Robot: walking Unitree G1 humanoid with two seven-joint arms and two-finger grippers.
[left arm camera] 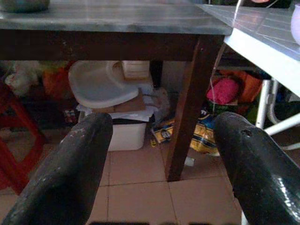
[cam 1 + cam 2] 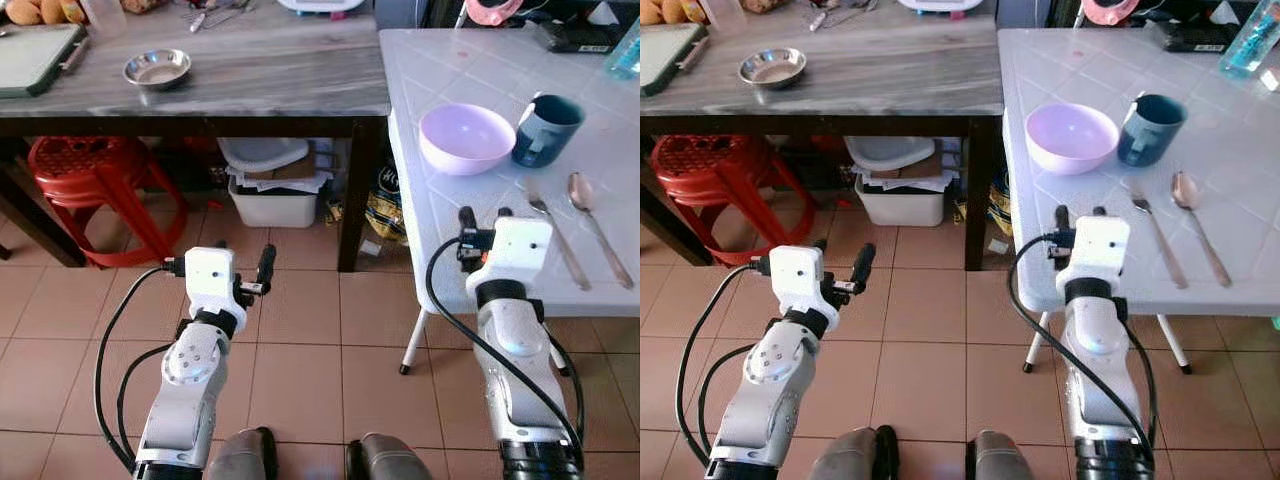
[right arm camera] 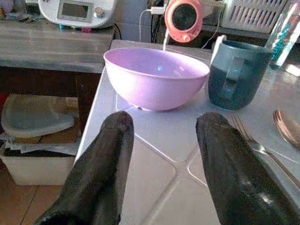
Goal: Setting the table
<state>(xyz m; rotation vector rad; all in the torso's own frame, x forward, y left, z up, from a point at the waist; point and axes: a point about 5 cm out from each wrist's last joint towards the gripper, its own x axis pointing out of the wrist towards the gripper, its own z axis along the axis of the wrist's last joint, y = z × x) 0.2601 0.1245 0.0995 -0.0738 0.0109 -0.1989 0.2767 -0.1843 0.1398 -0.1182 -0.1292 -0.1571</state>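
One pink bowl [image 2: 467,137], mug [image 2: 546,129], fork [image 2: 558,240], spoon [image 2: 597,226]; both hands, left [image 2: 222,262] and right [image 2: 486,214], gape empty.

left hand [image 2: 222,262]: fingers spread, empty, arm raised forward
right hand [image 2: 484,214]: fingers spread, empty, arm raised forward

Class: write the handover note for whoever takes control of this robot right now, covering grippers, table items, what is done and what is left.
Left gripper: open, empty, over the floor.
Right gripper: open, empty, at the white table's near edge, facing the pink bowl.
On the table: bowl, blue mug beside it, fork and spoon lying side by side.
A steel dish sits on the grey table.
Left: judge whether it belongs in the setting.
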